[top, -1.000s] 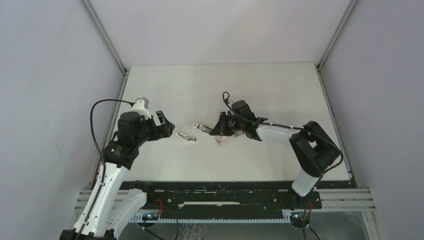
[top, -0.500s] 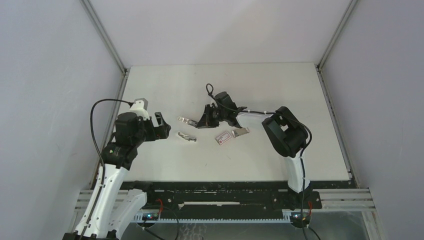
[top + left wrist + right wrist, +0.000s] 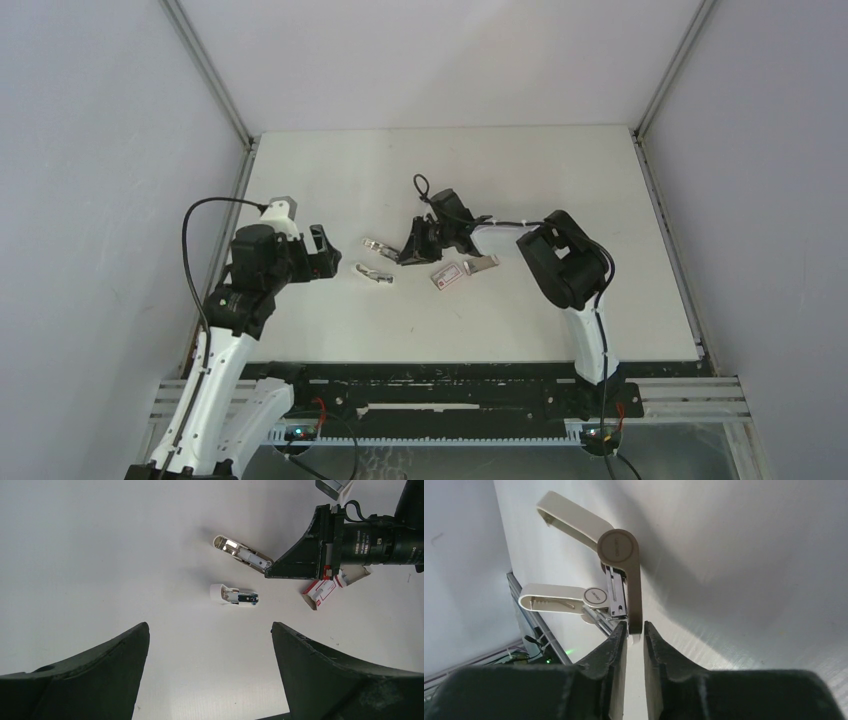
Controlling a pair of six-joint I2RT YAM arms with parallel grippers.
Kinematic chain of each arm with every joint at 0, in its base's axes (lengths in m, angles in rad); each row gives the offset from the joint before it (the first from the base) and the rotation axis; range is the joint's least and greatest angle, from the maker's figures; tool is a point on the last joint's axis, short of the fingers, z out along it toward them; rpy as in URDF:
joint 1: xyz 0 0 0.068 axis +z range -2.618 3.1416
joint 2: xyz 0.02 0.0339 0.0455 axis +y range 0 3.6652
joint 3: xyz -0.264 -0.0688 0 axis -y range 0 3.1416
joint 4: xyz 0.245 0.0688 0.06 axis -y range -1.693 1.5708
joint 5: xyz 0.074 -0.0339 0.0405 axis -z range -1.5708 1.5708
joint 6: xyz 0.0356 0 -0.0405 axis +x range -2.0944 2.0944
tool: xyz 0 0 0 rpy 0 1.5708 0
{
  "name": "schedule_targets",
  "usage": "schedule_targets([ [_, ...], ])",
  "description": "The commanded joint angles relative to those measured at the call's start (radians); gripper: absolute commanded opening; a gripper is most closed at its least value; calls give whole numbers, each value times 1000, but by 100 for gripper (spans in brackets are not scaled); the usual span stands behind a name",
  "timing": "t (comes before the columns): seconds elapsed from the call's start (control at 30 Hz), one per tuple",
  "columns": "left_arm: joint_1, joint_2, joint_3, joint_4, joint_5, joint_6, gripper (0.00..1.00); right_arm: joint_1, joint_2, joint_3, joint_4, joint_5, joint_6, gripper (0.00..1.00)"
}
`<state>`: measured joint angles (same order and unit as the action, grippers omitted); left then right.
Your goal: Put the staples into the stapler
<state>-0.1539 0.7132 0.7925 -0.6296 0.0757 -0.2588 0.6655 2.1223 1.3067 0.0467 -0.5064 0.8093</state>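
Left tool (image 3: 210, 630) is wide open over the counter (image 3: 75, 540), right tool (image 3: 634, 630) is pinched narrow at the tip of the stapler (image 3: 618, 546), can't tell if it's actually gripping.

Two staplers (image 3: 376, 244) (image 3: 373, 274), one staples box (image 3: 449, 277), one grey tray (image 3: 482, 263)

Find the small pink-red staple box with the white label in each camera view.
Top external: the small pink-red staple box with white label lies mid-picture, just right of and below the right gripper.
Left wrist: upper right, under the right gripper's black body.
Right wrist: not in view.
Shared landmark: the opened beige stapler with a metal channel, at the right gripper's tips in all three views.
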Motion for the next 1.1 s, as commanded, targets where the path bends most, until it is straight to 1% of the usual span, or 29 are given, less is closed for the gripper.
schedule_targets([
  [0.0,8,2,-14,37,-7,22,95,-15,9,30,-19,18,-3,21],
  [0.07,8,1,-14,37,-10,24,95,-22,5,25,-21,23,-7,27],
  [0.17,7,3,-13,37,-13,23,95,-32,-6,12,-19,33,-10,34],
  [0.4,8,7,-12,34,-30,27,95,-58,-71,-33,-14,43,-52,39],
  [0.5,9,-15,-10,33,-66,27,94,-72,-156,-92,-17,62,-114,44],
  [0.63,8,-86,-16,56,-100,21,95,-106,-333,-202,-52,111,-242,49],
  [0.77,8,-116,5,58,-114,7,95,-123,-484,-267,-177,241,-403,50],
  [0.83,8,-113,22,62,-115,4,96,-123,-526,-278,-249,325,-456,50],
  [0.93,9,-99,43,84,-115,-3,96,-124,-540,-290,-308,415,-503,47],
  [1.07,9,-75,48,106,-112,-9,95,-122,-507,-294,-313,448,-518,39],
])
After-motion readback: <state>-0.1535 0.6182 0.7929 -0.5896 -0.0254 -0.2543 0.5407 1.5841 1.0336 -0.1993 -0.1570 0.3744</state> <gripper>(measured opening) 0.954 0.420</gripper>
